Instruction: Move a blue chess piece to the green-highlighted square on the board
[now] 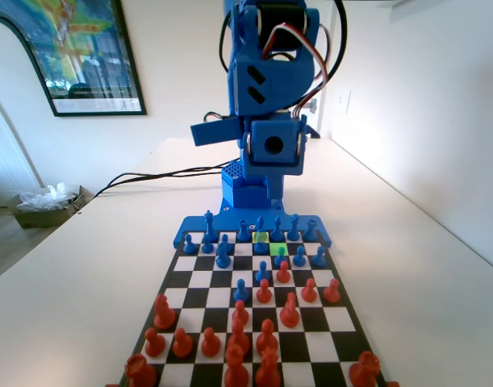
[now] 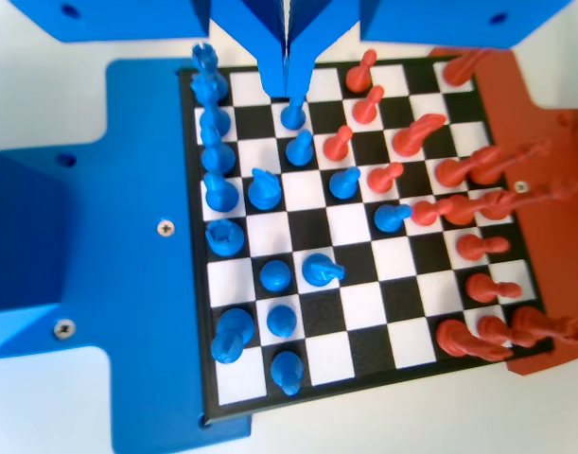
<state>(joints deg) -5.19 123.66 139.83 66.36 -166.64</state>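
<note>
green-highlighted square (image 1: 279, 251): sitting in the fixed view's centre, second row out from the board's far blue rim. No piece is standing on it, so the green is mostly showing.
yellow-green square (image 1: 261, 238): just up-left of the green one, in the row nearest the rim. It's still got a blue piece standing on it.
board (image 1: 190, 278): running from the bottom edge up to mid-frame in the fixed view, blue pieces at the far end, orange-red pieces (image 1: 238, 339) crowding the near end. In the wrist view the blue pieces are lining the left side and the red ones the right.
gripper (image 2: 287, 90): hanging from the top centre of the wrist view, jaws pressed together with only a thin slit showing, nothing between them. Tips are hovering over a blue pawn (image 2: 292, 115) without gripping it, as far as I can see.
arm: raised well above the board in the fixed view, upper centre.
progress: I'm judging the move as not done, no piece on the green square yet.
left: gripping a blue piece, moving it to the green square and letting go, nothing else that I can see.
</note>
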